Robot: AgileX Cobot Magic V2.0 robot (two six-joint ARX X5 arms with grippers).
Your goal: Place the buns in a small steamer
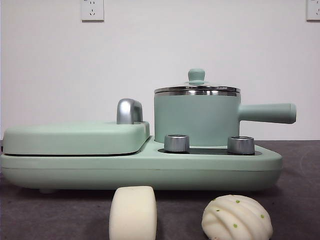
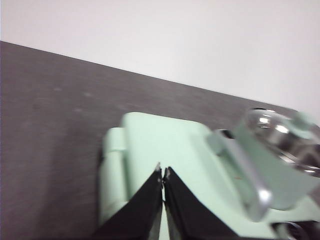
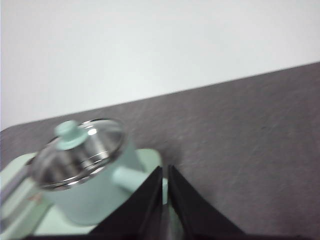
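Dark grey tabletop point(image 1: 300, 200) runs under everything you see, with a white wall behind. Nearest you sit the smooth cream bun point(image 1: 133, 212) and, just beside it, the ridged bun with green dots point(image 1: 237, 218). Behind them the mint-green cooker base point(image 1: 150, 170) carries the flat griddle point(image 1: 75, 137) and the small steamer point(image 1: 197, 117), lid on. Your left gripper point(image 2: 163, 172) and right gripper point(image 3: 165, 172) are held up, jaws pressed together.

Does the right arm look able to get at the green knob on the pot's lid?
Probably yes. The right gripper, jaws shut, hangs on the near side of the small steamer, to its right, and nothing covers the lid knob; it must open first.
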